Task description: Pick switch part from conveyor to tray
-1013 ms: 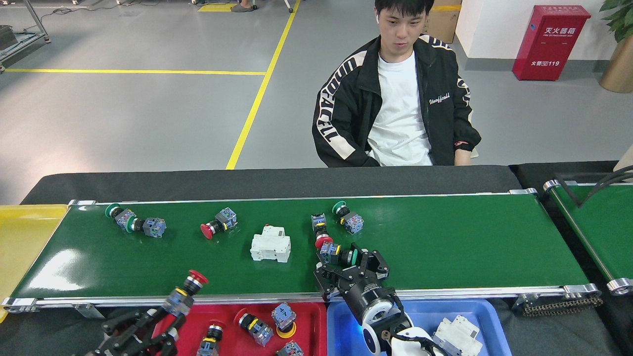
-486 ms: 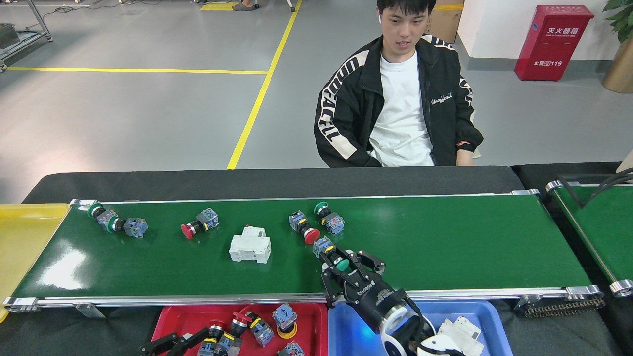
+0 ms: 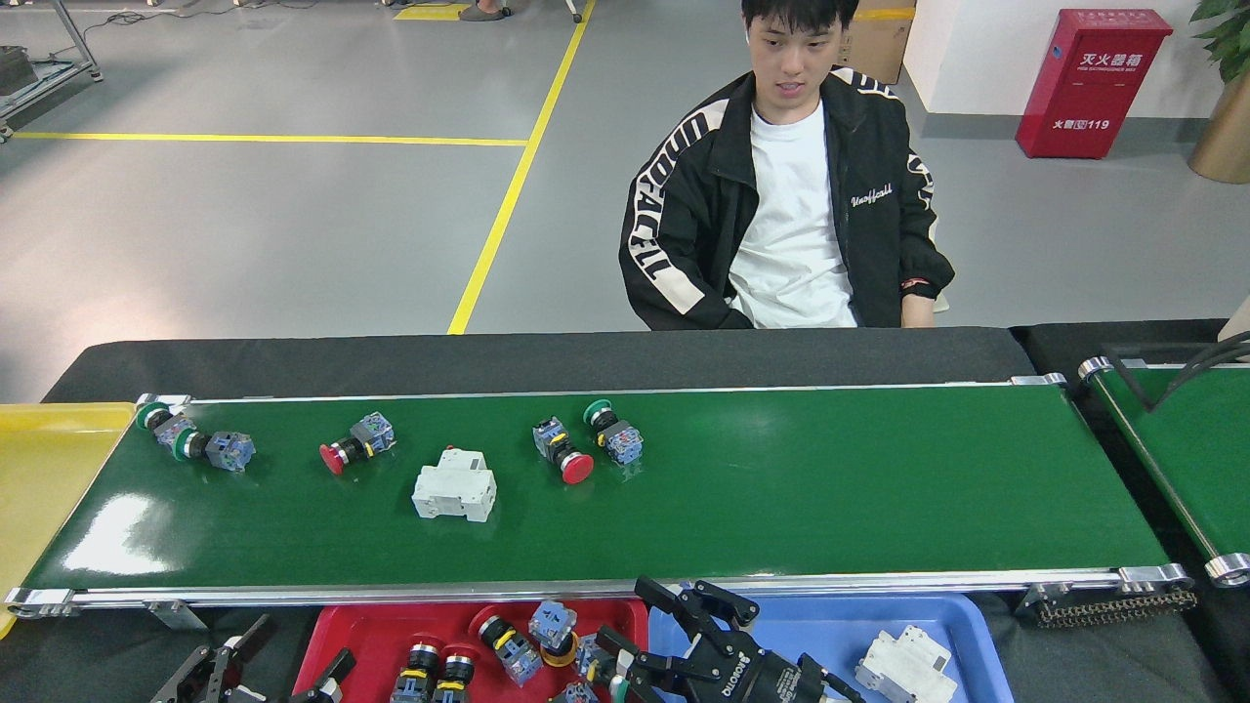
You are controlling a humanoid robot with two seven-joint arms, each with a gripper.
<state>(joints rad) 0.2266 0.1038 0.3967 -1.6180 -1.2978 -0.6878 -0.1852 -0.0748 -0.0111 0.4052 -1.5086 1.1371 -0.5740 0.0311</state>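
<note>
The conveyor carries several switch parts: two green-capped ones at its far left end, a red-capped one, then a red-capped one beside a green-capped one. My right gripper is low at the bottom centre, over the line between the red tray and the blue tray. It is wide open and holds nothing. My left gripper stands open at the bottom left, beside the red tray, holding nothing.
A white breaker lies on the belt and another in the blue tray. Several switches lie in the red tray. A yellow tray sits at the left end and a second green belt at the right. A person sits behind the table.
The belt carried its parts leftward. My right gripper lifted the green-capped switch off the belt and drew back over the trays. My left gripper let its switch go into the red tray and moved left.
</note>
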